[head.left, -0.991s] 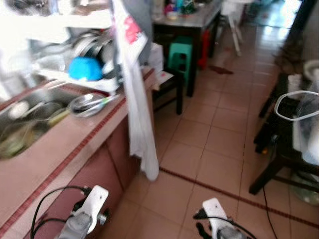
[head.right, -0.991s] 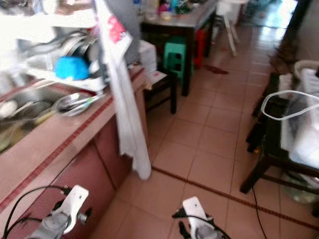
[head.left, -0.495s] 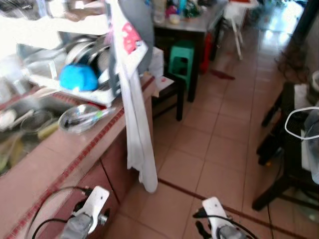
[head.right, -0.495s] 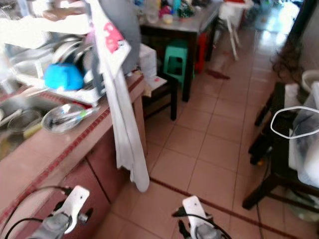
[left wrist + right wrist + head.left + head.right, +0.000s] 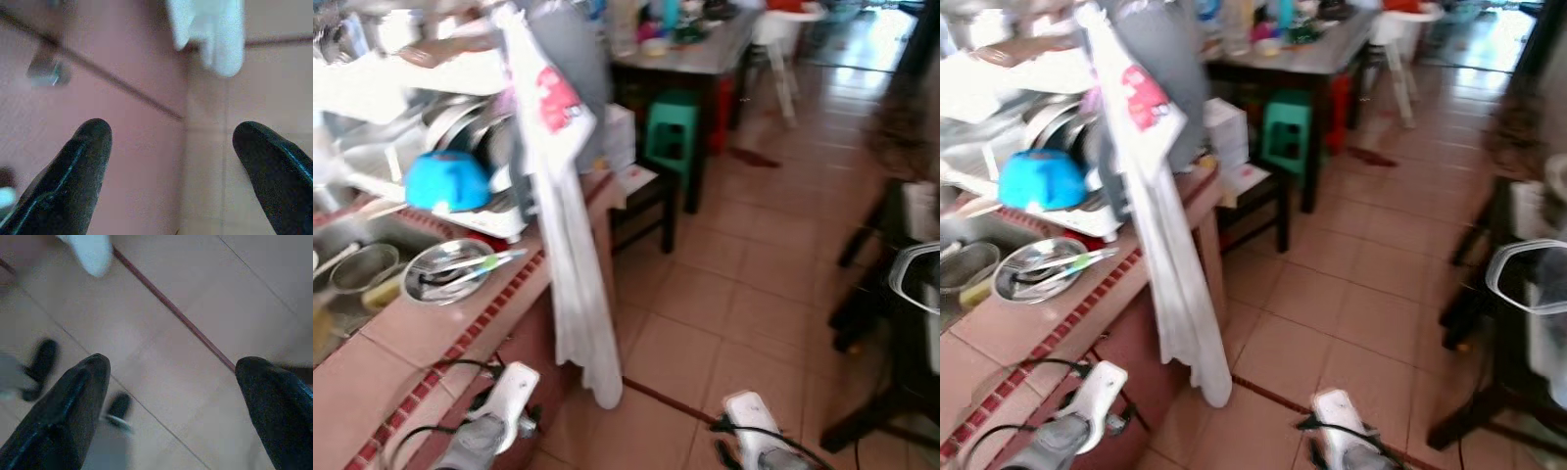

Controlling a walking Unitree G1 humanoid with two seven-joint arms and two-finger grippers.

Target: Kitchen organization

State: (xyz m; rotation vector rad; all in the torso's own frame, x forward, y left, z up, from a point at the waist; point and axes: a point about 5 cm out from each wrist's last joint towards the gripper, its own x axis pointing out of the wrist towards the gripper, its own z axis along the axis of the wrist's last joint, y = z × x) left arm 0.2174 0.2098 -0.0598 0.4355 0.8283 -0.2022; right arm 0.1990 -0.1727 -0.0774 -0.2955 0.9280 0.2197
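A pink tiled counter (image 5: pixel 431 343) runs along my left. On it sits a steel bowl (image 5: pixel 445 273) holding utensils, beside a sink (image 5: pixel 352 279) with more bowls. Behind stands a dish rack (image 5: pixel 484 171) with a blue bowl (image 5: pixel 447 181) and plates. A white cloth (image 5: pixel 573 284) hangs down over the counter's end. Both arms hang low at the bottom of the head views. My left gripper (image 5: pixel 173 161) is open over the pink cabinet front, and my right gripper (image 5: pixel 173 396) is open over the floor tiles.
A dark table (image 5: pixel 690 59) with bottles, a green stool (image 5: pixel 668 127) and a low dark stool (image 5: pixel 641 191) stand ahead. A white chair (image 5: pixel 778 39) is farther back. On the right is a black stand (image 5: pixel 891 333) with a clear bag. Tiled floor (image 5: pixel 734 284) lies between.
The whole scene has shifted down and nearer, so the camera has moved forward. The steel bowl and rack now sit closer. Both arms hang as before.
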